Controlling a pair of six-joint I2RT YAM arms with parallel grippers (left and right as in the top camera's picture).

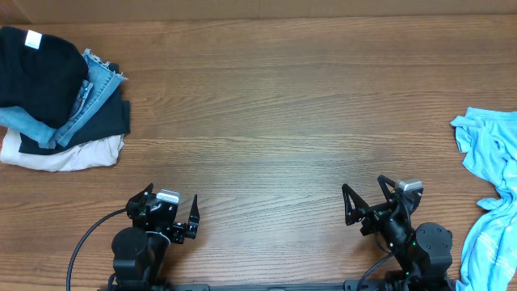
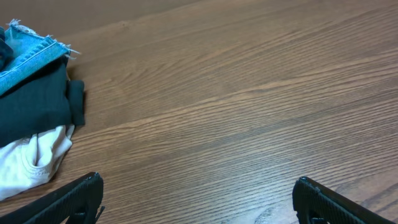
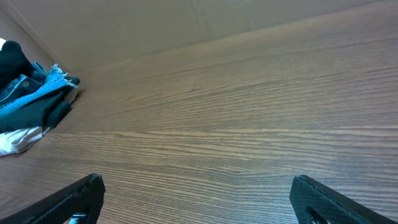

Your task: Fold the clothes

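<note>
The left tool (image 1: 167, 207) at seven o'clock and right tool (image 1: 367, 200) at five both gape wide, empty, while the sky-blue T-shirt (image 1: 489, 153) lies crumpled (partly out of view) at the worktop's (image 1: 275, 121) four o'clock edge.

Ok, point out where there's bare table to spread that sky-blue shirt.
Bare: the whole middle of the brown wooden table, between the stacked black, denim and white garments at left and the crumpled sky-blue T-shirt at right. Crowded: those two ends.
</note>
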